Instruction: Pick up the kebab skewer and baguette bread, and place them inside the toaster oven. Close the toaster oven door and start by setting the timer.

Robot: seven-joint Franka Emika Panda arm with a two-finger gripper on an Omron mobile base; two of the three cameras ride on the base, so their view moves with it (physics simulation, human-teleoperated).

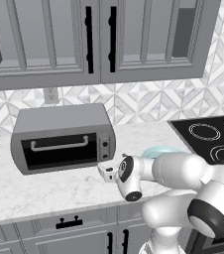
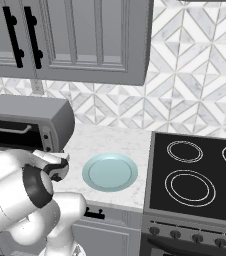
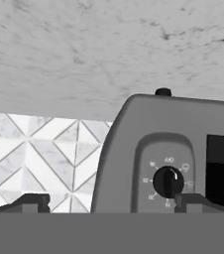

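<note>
- Dark and small, the two fingertips of the gripper [image 3: 109,202] are standing as far apart as they go, one at each lower corner of the hand view, gripping nothing.
- Just ahead of them, a black timer knob [image 3: 168,181] with a white pointer is sitting in the recessed panel of the toaster oven [image 1: 62,136]; the hand view is rolled over, so the marble counter [image 1: 44,188] is showing above the oven there.
- In the left base view, the white hand is hovering low over the counter just off the oven's knob end, pointing at that end and not touching it.
- The toaster oven door [image 1: 59,149] is sitting upright and closed, its silver bar handle [image 1: 59,145] running across the dark glass.
- I cannot tell what is lying behind that glass; kebab skewer and baguette bread are not something I can make out.
- On the gripper's far side from the oven, a pale blue plate [image 2: 110,172] is lying bare on the counter.
- Beyond the plate, a black cooktop [image 2: 195,177] is showing its white burner rings.
- Above everything, grey cabinets [image 1: 99,39] with black handles are hanging on a patterned tile wall.
</note>
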